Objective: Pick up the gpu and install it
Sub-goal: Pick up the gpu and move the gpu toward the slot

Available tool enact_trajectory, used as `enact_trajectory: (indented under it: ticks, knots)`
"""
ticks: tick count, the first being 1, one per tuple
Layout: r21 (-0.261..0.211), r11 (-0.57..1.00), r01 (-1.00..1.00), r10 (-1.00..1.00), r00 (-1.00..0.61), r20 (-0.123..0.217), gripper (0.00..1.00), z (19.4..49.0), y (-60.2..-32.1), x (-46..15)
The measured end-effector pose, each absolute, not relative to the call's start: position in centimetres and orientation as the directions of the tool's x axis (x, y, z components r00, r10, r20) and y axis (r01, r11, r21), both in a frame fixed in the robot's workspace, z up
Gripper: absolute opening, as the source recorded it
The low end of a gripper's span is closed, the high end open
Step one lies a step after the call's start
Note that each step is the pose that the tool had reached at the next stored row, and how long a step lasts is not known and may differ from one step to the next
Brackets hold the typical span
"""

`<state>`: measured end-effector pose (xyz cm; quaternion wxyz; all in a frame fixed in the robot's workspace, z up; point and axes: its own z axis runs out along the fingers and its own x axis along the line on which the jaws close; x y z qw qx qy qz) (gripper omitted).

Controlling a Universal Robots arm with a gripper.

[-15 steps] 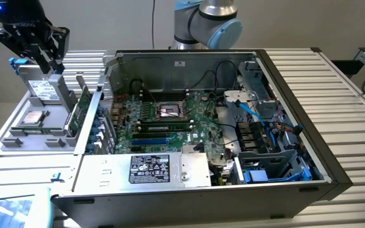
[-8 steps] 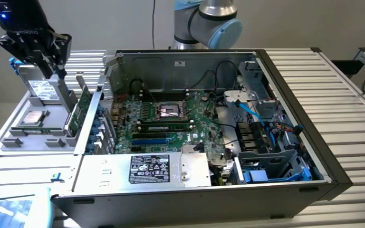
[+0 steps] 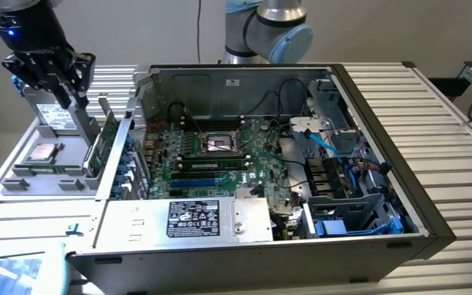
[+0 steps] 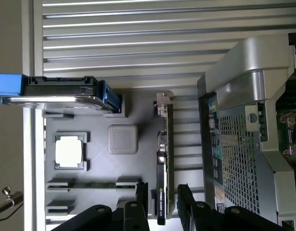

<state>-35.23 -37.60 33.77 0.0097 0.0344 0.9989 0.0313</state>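
The gpu point(image 3: 107, 140) stands on its long edge in a slot of the grey parts tray point(image 3: 23, 179), just outside the computer case in the exterior view's left. In the wrist view the gpu point(image 4: 164, 159) is edge-on, a thin green board with a black block and a silver bracket end. My gripper point(image 3: 74, 104) hangs over the tray beside and above the card. In the wrist view my gripper point(image 4: 162, 204) is open, one black finger point(image 4: 141, 199) on each side of the card's near end, not touching it.
The tray point(image 4: 100, 168) also holds a silver hard drive point(image 4: 61, 94) with blue rails and a square processor point(image 4: 69, 151). The open case wall point(image 4: 239, 144) stands close beside the card. Inside the case lie the green motherboard point(image 3: 211, 153), cables and a power supply point(image 3: 195, 218).
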Motion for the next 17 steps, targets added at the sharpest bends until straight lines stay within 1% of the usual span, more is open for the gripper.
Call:
enact_trajectory:
  ticks: [17]
  knots:
    - [0.063,0.996,0.068,0.069,-0.997,-0.017,0.39,30.7,-38.2,-35.2]
